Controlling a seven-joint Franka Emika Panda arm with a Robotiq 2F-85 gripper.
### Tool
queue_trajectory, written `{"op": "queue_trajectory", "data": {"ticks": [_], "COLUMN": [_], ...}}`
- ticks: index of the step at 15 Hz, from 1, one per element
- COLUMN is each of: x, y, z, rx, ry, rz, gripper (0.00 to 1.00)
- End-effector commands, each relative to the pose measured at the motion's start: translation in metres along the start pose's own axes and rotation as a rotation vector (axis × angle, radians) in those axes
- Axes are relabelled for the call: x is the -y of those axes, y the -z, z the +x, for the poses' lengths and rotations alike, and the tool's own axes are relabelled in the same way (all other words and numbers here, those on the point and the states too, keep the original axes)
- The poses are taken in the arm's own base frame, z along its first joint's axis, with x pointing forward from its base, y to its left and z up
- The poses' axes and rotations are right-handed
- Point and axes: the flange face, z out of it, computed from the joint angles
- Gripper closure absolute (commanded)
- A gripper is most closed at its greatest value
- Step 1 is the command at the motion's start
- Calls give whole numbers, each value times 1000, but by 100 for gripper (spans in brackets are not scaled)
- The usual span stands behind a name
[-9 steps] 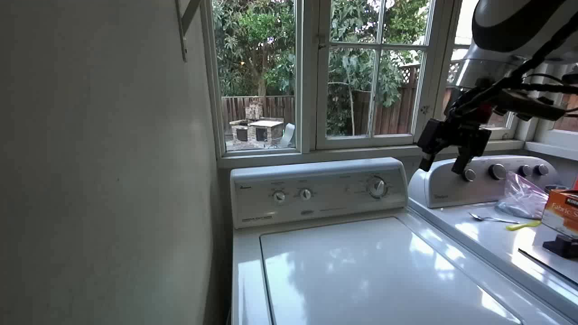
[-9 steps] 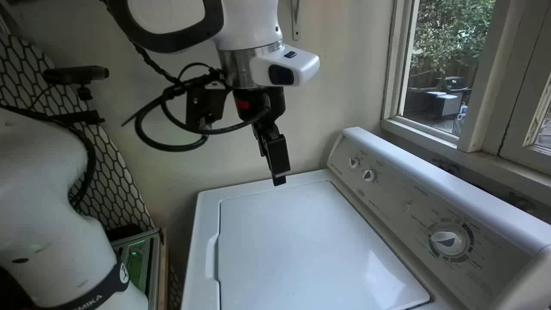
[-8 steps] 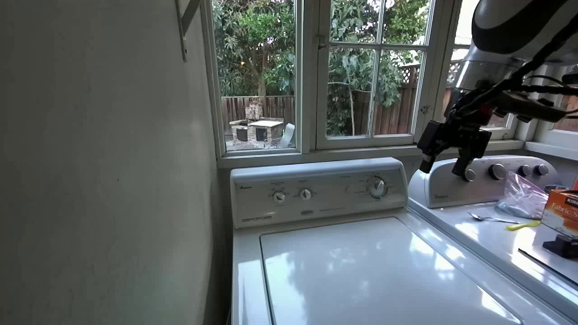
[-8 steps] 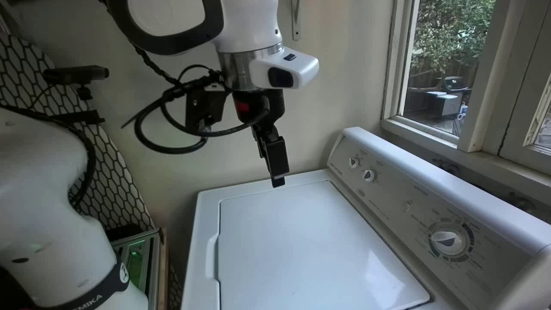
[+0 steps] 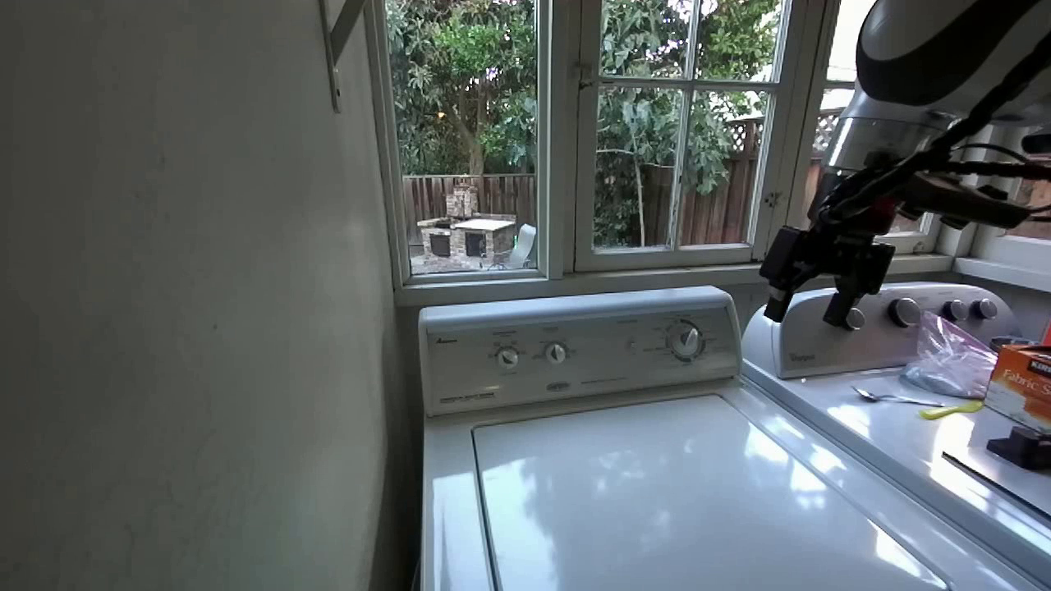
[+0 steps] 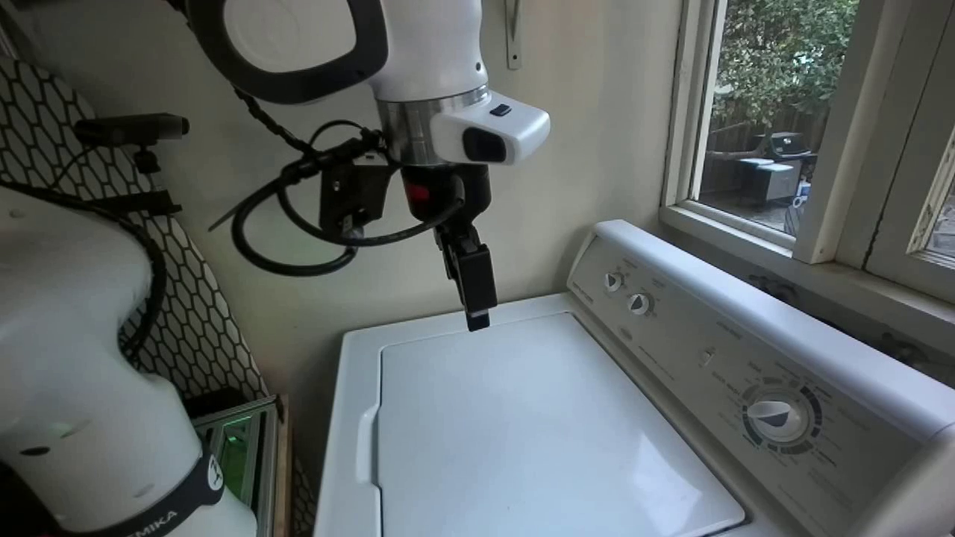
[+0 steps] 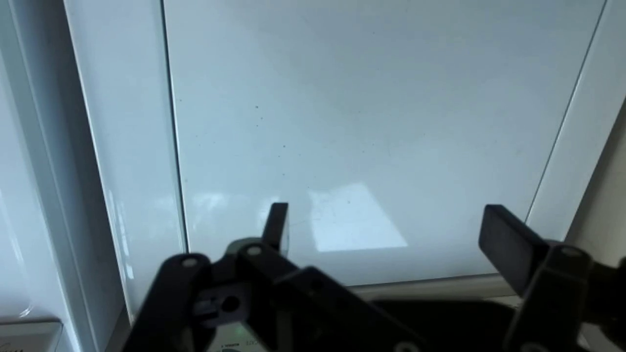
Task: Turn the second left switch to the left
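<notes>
The second knob from the left (image 5: 556,353) is a small round dial with a white pointer on the washer's control panel (image 5: 608,336). It also shows in an exterior view (image 6: 639,303). To its left sits the leftmost knob (image 5: 507,357), and far to the right a larger dial (image 5: 685,340). My black gripper (image 5: 806,313) is open and empty, pointing down. It hangs above the washer lid in an exterior view (image 6: 479,322), apart from the panel. In the wrist view the open fingers (image 7: 384,220) straddle bare lid, and the second knob is hidden or out of view.
The white washer lid (image 6: 537,432) lies under the gripper. A wall (image 5: 246,328) stands beside the washer, windows (image 5: 681,164) behind. A neighbouring machine (image 5: 854,394) carries a plastic bag (image 5: 952,353), an orange box (image 5: 1022,386), a spoon and a yellow utensil (image 5: 951,410).
The arm and open gripper have moved down a little toward the lid, drifting slightly left in an exterior view. The knobs look unchanged.
</notes>
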Motion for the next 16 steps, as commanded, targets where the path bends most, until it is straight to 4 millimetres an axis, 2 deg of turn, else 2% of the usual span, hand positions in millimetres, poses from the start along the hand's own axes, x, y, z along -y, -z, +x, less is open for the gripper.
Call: {"op": "queue_trajectory", "data": {"ticks": [1, 5, 9, 12, 16], "x": [10, 57, 109, 135, 160], "y": [-4, -27, -62, -93, -129], "z": [4, 16, 37, 61, 97], "rx": [4, 10, -19, -79, -166], "ry": [6, 42, 23, 8, 15], "rz": [0, 1, -29, -45, -55], "gripper": [0, 0, 0, 0, 0]}}
